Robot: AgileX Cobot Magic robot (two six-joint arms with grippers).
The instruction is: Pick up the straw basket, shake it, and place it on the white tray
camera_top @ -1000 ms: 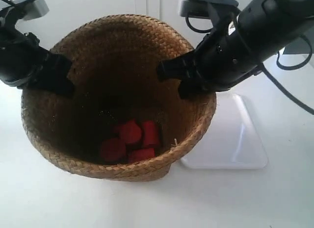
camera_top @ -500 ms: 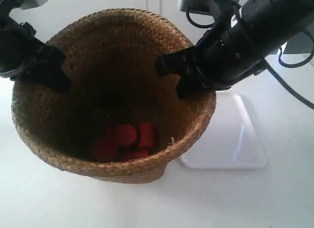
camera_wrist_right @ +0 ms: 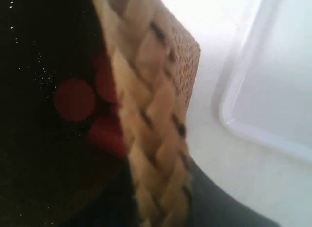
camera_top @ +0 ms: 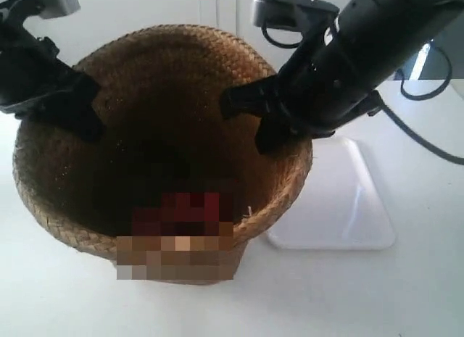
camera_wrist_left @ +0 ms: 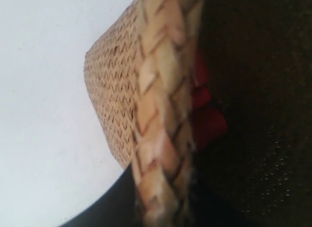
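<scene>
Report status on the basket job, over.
Left gripper and right gripper shut on rim of golden-brown woven straw basket. Basket beside flat glossy white rectangular tray, not on it. Red pieces inside basket; nothing seen on tray.

Bright, even light bleaches the table [camera_top: 406,293] almost featureless and lays a soft sheen on the white tray [camera_top: 341,199]. Inside the straw basket [camera_top: 167,47] lies deep shadow, and a pixelated block masks its lower front. Both wrist views are blurred, the close-up weave out of focus.
</scene>
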